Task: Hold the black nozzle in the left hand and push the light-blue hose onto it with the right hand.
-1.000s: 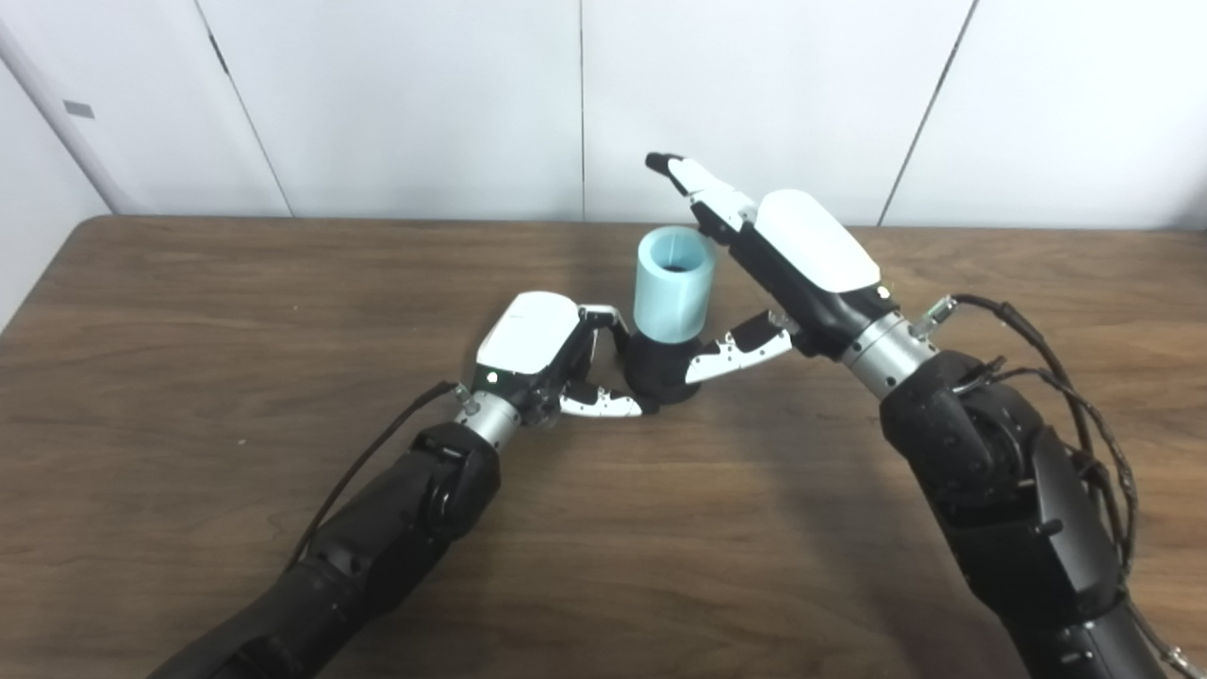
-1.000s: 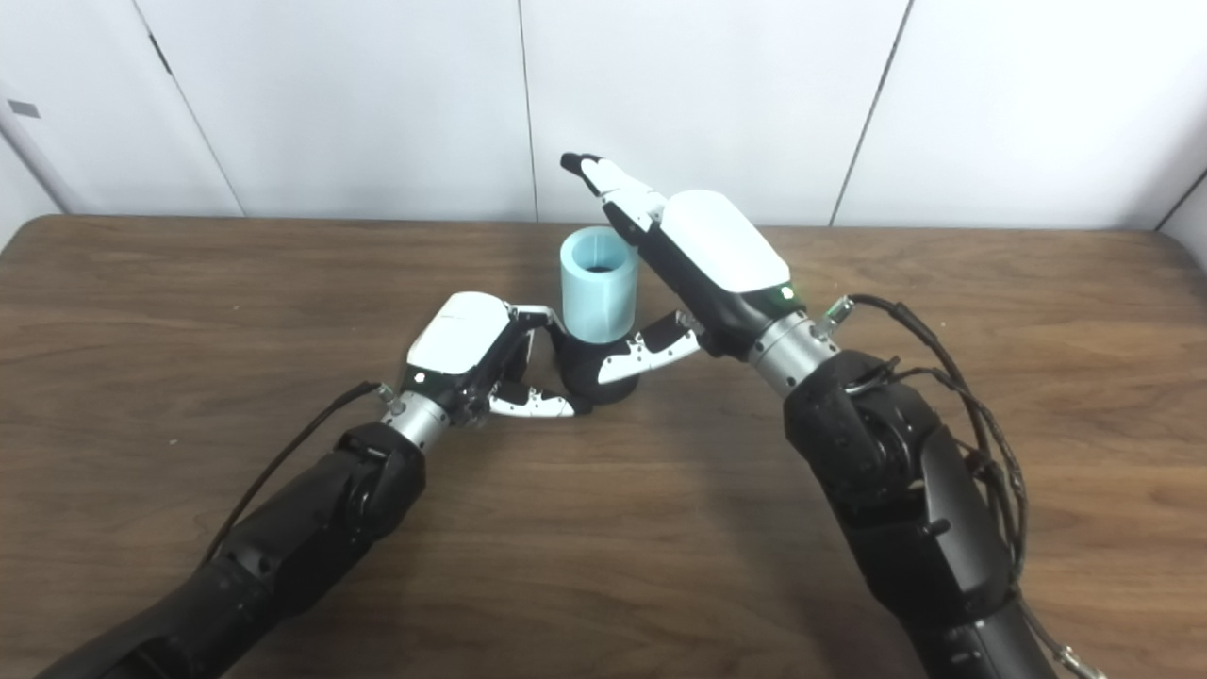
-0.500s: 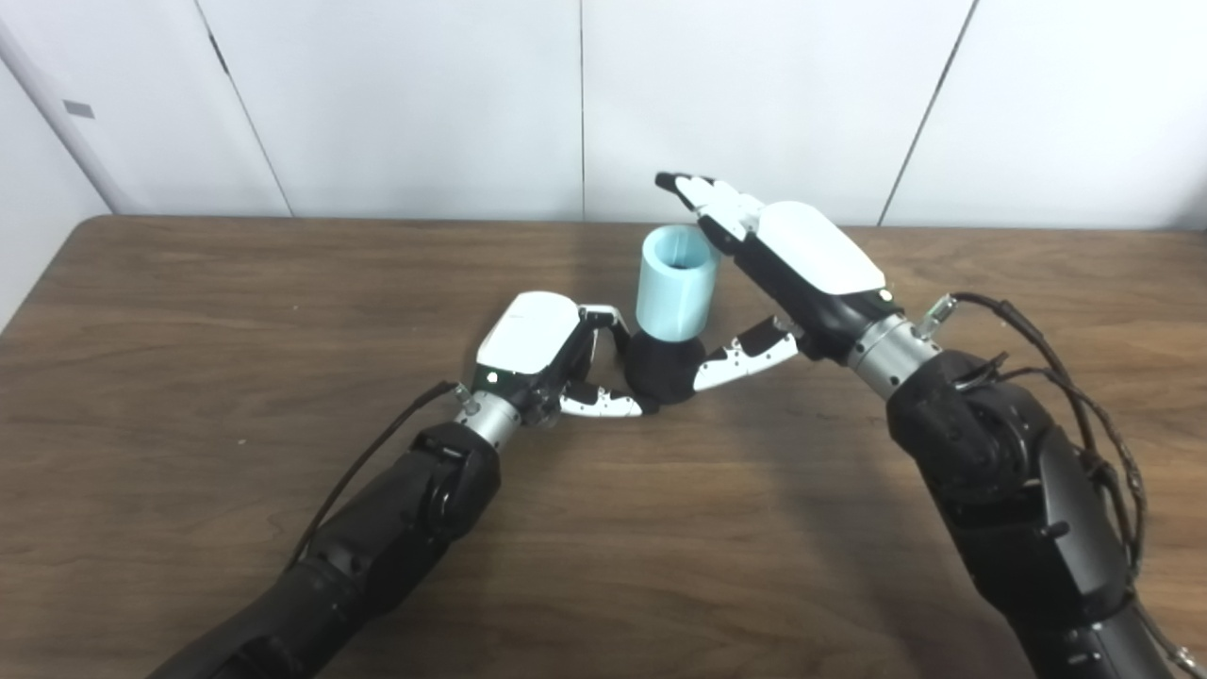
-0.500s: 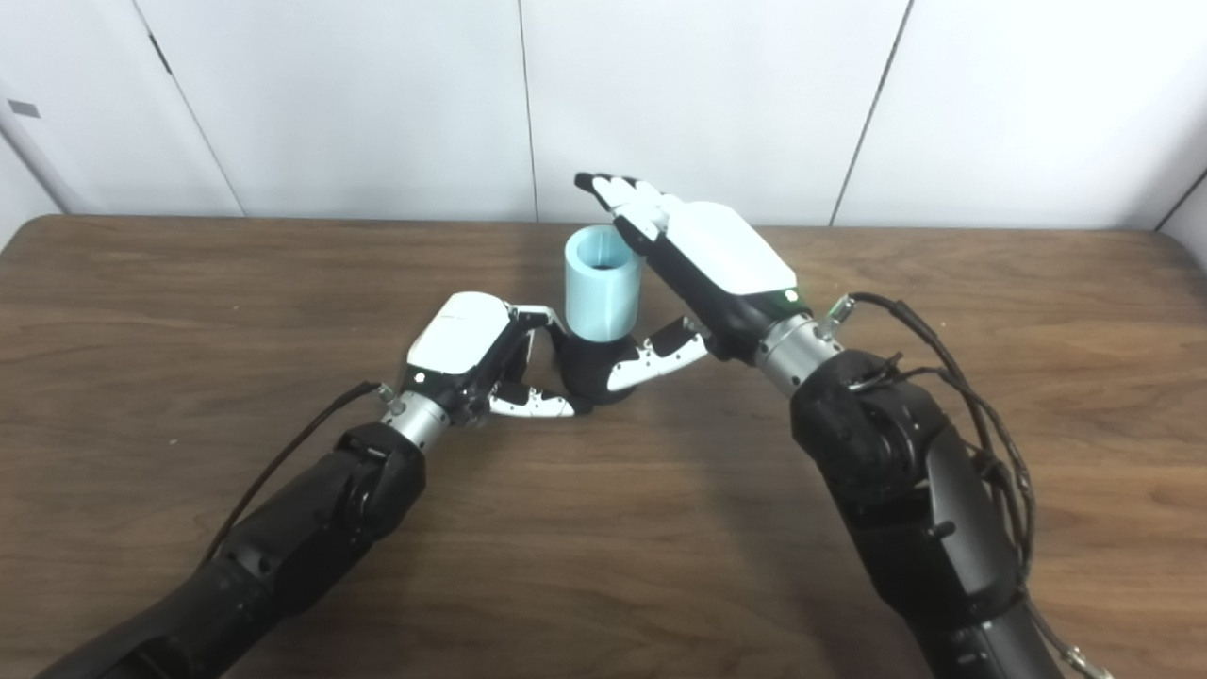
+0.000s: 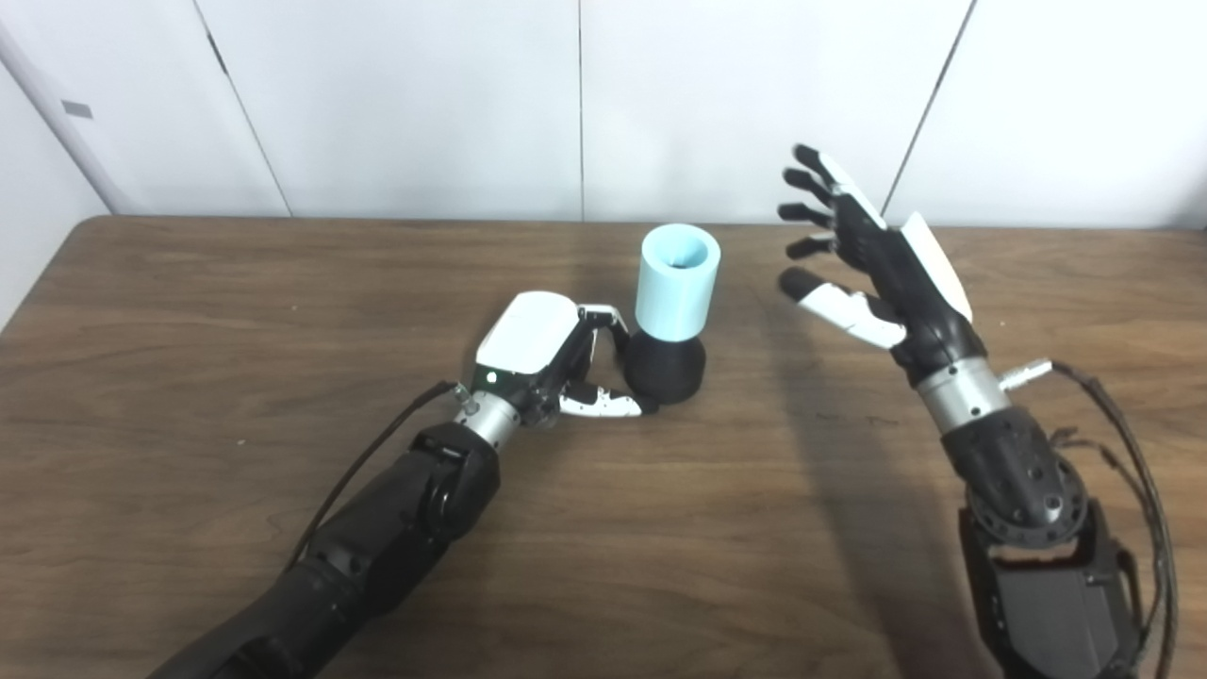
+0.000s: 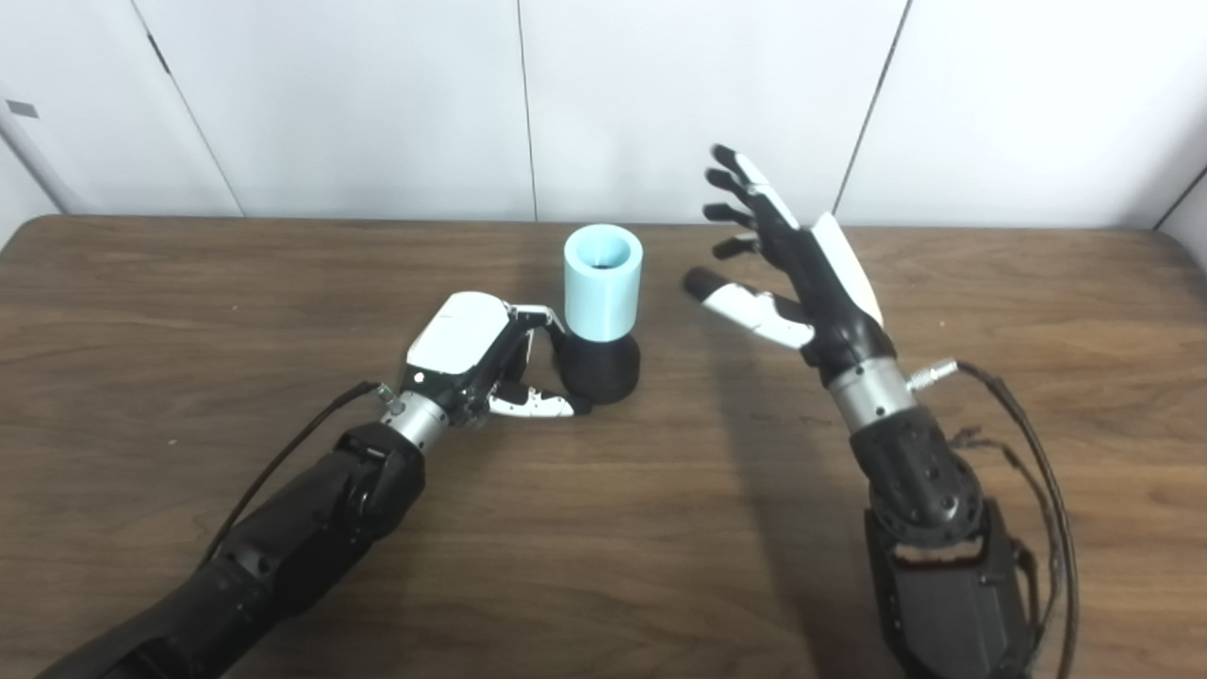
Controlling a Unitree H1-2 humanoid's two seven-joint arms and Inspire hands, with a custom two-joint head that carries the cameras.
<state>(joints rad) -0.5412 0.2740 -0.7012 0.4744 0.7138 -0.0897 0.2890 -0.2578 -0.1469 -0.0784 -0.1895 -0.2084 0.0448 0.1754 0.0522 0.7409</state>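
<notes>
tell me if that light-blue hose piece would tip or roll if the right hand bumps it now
Probably it resists tipping: the light-blue hose stands upright, seated on the wide black nozzle, which the left hand steadies. It looks like a short, stiff tube holding its round mouth. Knocked loose onto its side, it would likely roll.

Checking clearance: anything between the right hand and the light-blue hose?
Nothing. Both eye views show only bare table between the open right hand and the light-blue hose, which stands on the black nozzle.
</notes>
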